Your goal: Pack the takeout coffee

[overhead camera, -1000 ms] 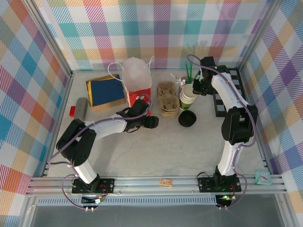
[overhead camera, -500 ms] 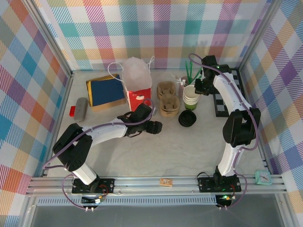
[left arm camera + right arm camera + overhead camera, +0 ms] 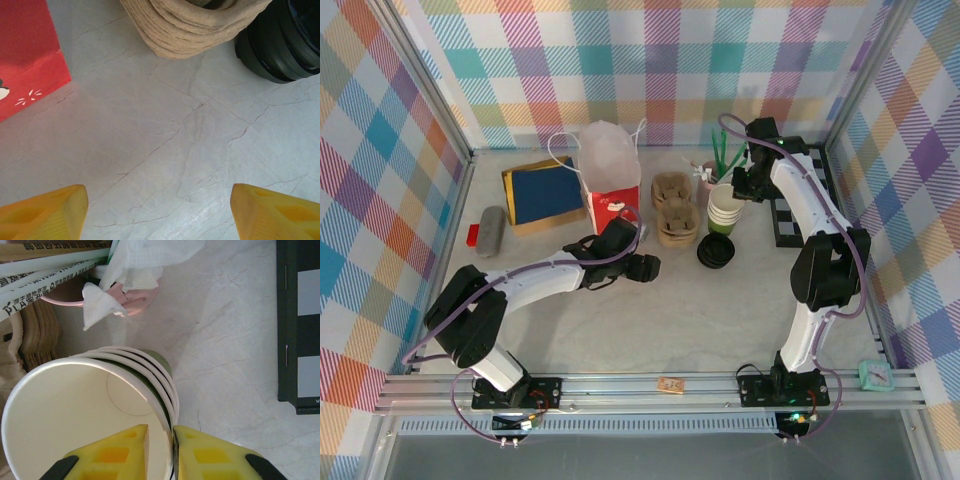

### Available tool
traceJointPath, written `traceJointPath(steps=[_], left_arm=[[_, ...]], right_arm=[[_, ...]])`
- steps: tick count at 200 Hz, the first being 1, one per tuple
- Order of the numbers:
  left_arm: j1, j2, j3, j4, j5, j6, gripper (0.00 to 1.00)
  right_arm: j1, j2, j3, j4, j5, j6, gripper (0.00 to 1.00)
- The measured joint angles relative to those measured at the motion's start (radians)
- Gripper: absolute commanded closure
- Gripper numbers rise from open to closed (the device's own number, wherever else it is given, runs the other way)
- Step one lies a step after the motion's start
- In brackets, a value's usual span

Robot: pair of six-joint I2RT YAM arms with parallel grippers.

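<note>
Pastel plaid fabric walls (image 3: 660,60) close off the top, left and right of the overhead view. A pale grey marble-patterned desk (image 3: 670,320) spreads across the centre, evenly lit. Silver aluminium frame rails (image 3: 620,390) cross the bottom.

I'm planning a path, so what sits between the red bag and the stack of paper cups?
A stack of brown pulp cup carriers, seen in the top view, stands between the red bag and the paper cups.
</note>
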Motion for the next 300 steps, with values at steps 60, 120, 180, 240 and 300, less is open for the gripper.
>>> traceJointPath(steps=[60, 120, 180, 240, 300], left_arm=[[0.0, 0.0, 0.003, -0.021, -0.008, 0.003, 0.27], [0.0, -0.011, 0.012, -0.055, -0.026, 0.008, 0.27], [0.0, -0.051, 0.016, -0.074, -0.046, 0.012, 0.28], [0.0, -0.116, 0.017, -0.134, -0.056, 0.011, 0.27], [-0.019, -0.232, 0.039, -0.176, -0.056, 0.006, 0.27]], right_arm=[[0.0, 0.0, 0.0, 0.0, 0.008, -0.011, 0.94], [0.0, 0.0, 0.006, -0.008, 0.015, -0.014, 0.97], [0.0, -0.063, 0.036, -0.01, 0.022, -0.014, 0.98], [0.0, -0.109, 0.036, 0.001, 0.025, -0.013, 0.98], [0.0, -0.169, 0.093, -0.027, 0.044, -0.011, 0.97]])
